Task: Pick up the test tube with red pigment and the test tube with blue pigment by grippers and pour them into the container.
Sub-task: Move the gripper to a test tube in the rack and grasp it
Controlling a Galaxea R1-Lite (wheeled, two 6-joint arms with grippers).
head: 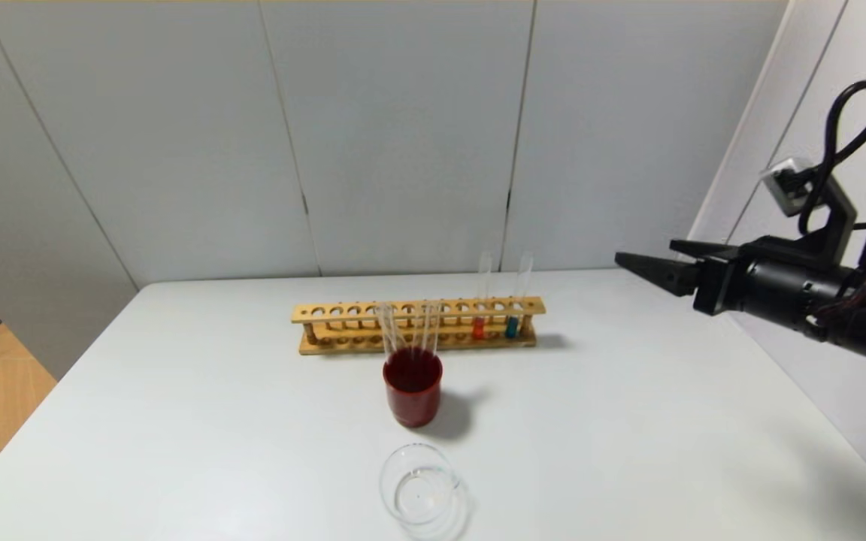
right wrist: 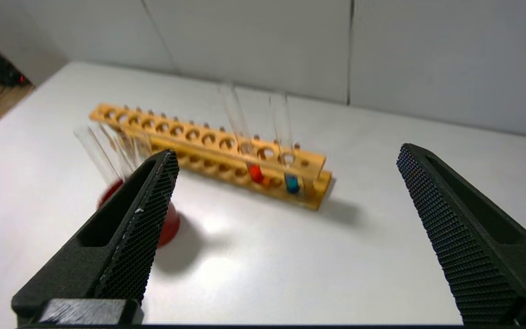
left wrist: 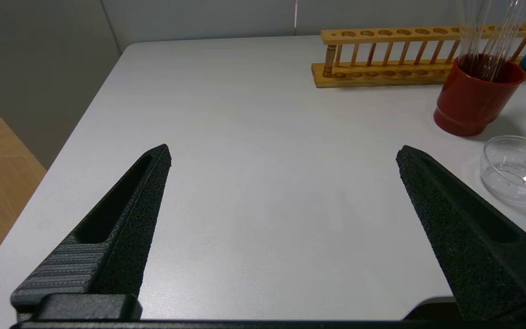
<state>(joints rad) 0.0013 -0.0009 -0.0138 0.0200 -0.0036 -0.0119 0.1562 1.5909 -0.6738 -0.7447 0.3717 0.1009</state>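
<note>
My right gripper [head: 647, 269] hangs in the air over the right part of the table, fingers spread wide with nothing between them, its tips aimed leftward toward the rack and well apart from it. My left gripper [left wrist: 283, 155] is out of the head view; its own camera shows it well above the near left part of the white table [head: 628, 421], jaws fully apart and empty.

The test tube with red pigment [head: 480, 300] is a slim clear glass tube with a little red-orange liquid at its rounded bottom. Just to its right stands the test tube with blue pigment [head: 517, 299], alike but with bright blue liquid. Both sit in holes near the right end of the wooden test tube rack [head: 418, 324], which lies across the middle of the table. Each tube stands upright, long axis vertical, open mouth up, rising well above the rack's top rail.

In front of the rack is a dark red cup [head: 413, 394] holding several colourless tubes [head: 407, 330] that lean outward. Nearer to me, close to the table's front edge, sits the container [head: 419, 488], a small clear glass dish, apart from the red cup.
</note>
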